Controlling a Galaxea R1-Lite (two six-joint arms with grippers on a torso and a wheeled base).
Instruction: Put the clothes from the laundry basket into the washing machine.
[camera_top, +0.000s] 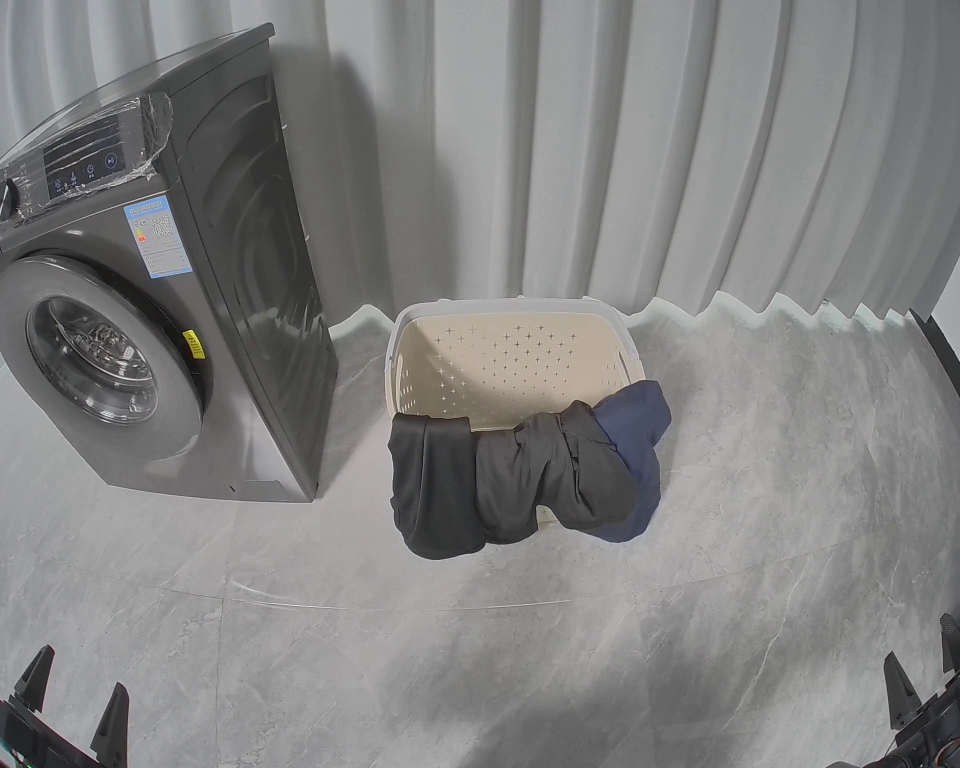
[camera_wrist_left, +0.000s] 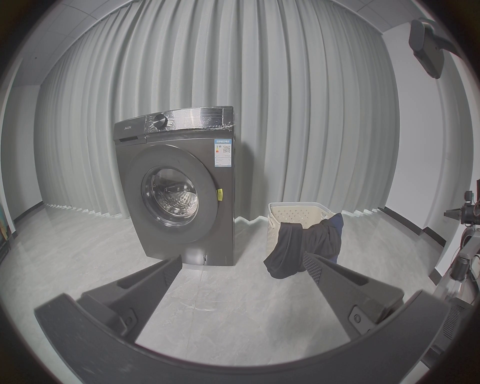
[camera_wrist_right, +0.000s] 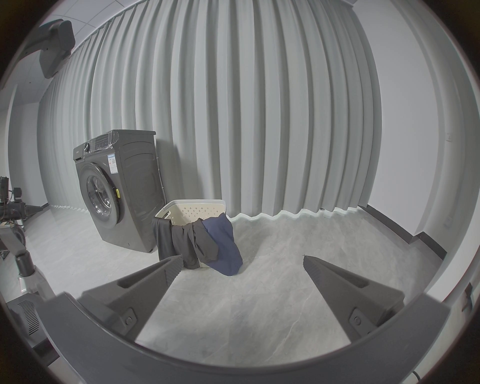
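Head view first. The washing machine (camera_top: 240, 300) stands off to the left with its round door (camera_top: 95, 355) shut. The laundry basket (camera_top: 500, 365) is just beside its right side, with a narrow strip of floor (camera_top: 500, 660) between them, and the back of the basket is up against the pleated curtain (camera_top: 600, 150). All the clothes hang over the basket's near rim. There's a black garment (camera_top: 435, 485) on the left, a dark grey garment (camera_top: 555, 475) bunched in the middle and a navy garment (camera_top: 640, 440) on the right corner, and they droop down the outside toward the floor. I've got a wide stretch of bare floor between me and the basket. My left gripper (camera_top: 78, 690) pokes in at the bottom left corner and my right gripper (camera_top: 918, 650) at the bottom right, both well apart from the basket.

In the left wrist view the fingers (camera_wrist_left: 145, 285) are spread wide with nothing between them, just floor. The machine's front faces this camera and the basket sits to the right of it, with the black garment hanging lowest off the rim.

In the right wrist view these fingers (camera_wrist_right: 350, 290) are spread and hold nothing too. From here the basket sits in front of the machine's side panel, with the navy garment on the nearest corner. There's open floor all the way to the far wall.
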